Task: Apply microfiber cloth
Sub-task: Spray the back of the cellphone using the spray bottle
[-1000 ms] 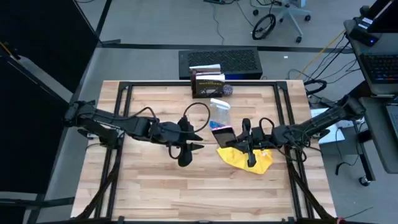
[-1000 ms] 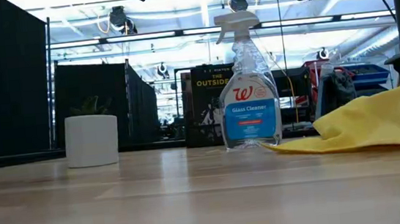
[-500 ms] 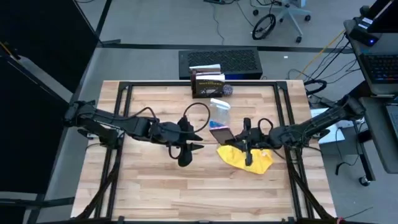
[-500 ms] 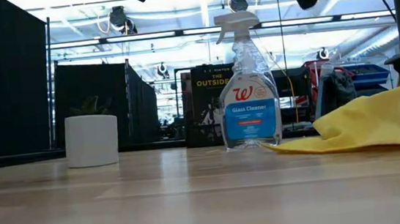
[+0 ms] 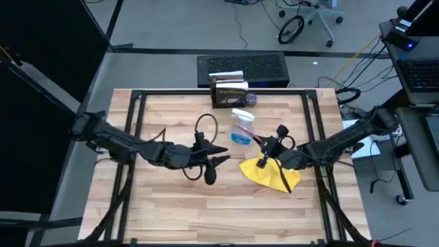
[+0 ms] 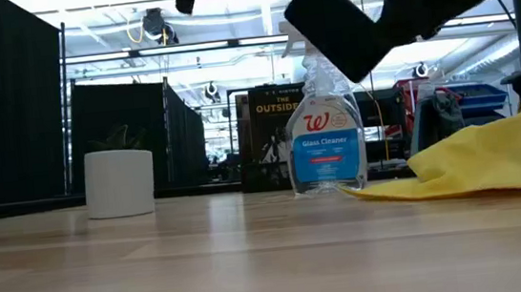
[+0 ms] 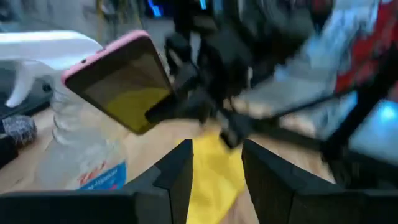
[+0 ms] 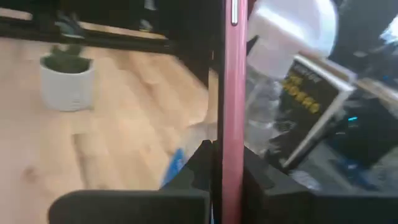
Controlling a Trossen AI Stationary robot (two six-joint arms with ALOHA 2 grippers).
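Right gripper [image 5: 264, 152] grips phone [image 7: 121, 84], lifted above cloth [image 5: 271, 175]. Cloth lies on counter [image 5: 164, 199] beside bottle [image 5: 240, 128], untouched. Left gripper [image 5: 218, 161] open, empty, near phone. Wiping not yet begun; cloth pickup remains.

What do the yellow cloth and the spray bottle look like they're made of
The microfiber cloth looks like soft matte fabric: it lies in rumpled folds. The spray bottle appears to be clear glossy plastic, with a blue label and a white trigger head.
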